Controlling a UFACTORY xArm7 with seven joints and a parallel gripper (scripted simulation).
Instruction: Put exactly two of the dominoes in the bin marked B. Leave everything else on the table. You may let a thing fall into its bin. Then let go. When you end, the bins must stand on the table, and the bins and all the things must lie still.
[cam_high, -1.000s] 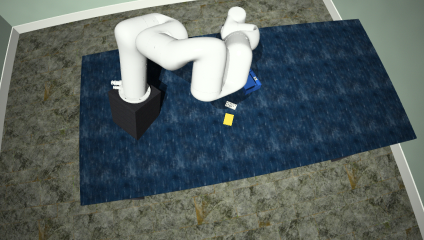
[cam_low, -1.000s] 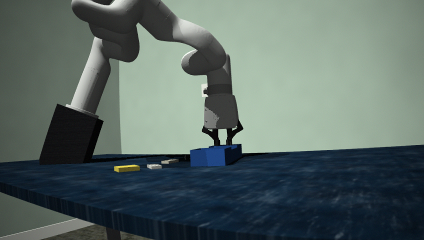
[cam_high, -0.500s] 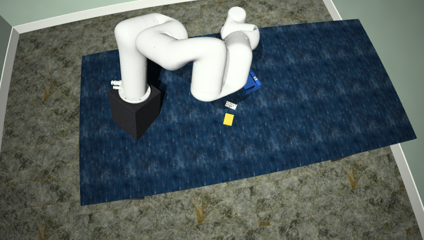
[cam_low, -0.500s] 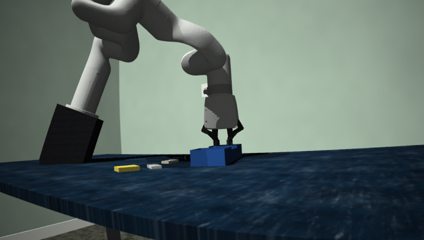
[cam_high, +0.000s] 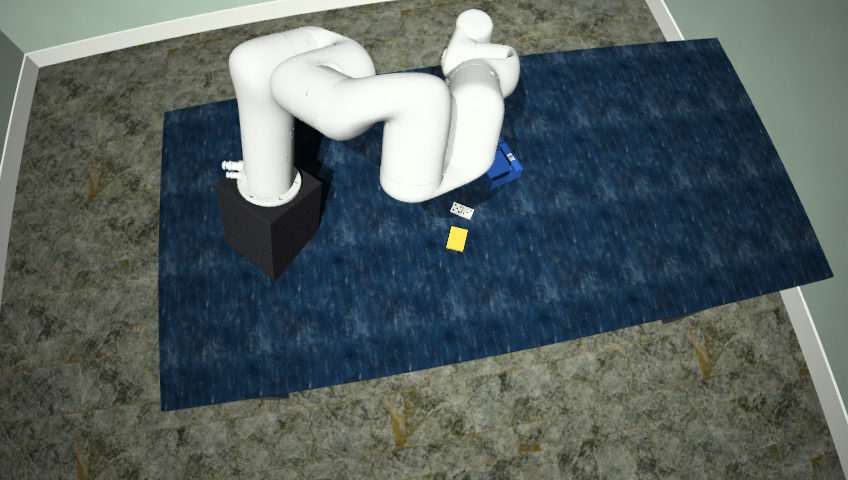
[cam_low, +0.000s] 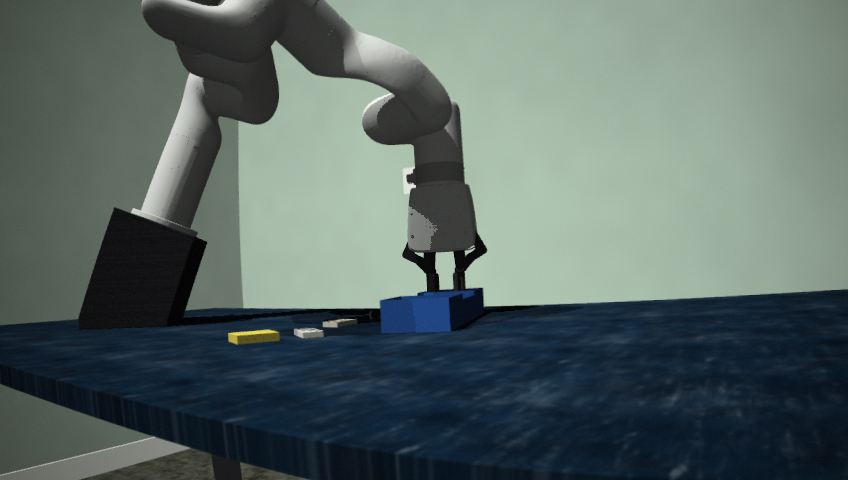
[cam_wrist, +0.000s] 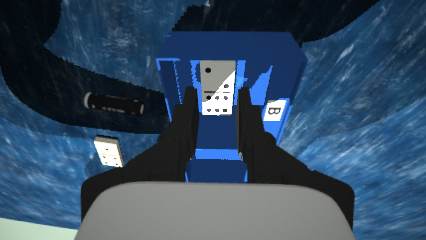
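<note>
The blue bin (cam_wrist: 235, 78) carries a white label B (cam_wrist: 273, 110) on its side; it also shows in the top and exterior views (cam_high: 504, 169) (cam_low: 431, 309). A white domino (cam_wrist: 218, 87) lies inside the bin, face up. My gripper (cam_wrist: 217, 102) (cam_low: 445, 282) hovers just above the bin's rim, fingers a little apart, with nothing between them. A second white domino (cam_high: 461, 209) (cam_low: 308, 332) lies on the table left of the bin. A third white domino (cam_low: 339, 322) lies behind it. The wrist view shows one domino on the table (cam_wrist: 109, 151).
A flat yellow block (cam_high: 456, 238) (cam_low: 253, 336) lies on the table near the dominoes. A black cylinder (cam_wrist: 114, 103) lies left of the bin. The arm's black base (cam_high: 270, 220) stands at the table's left.
</note>
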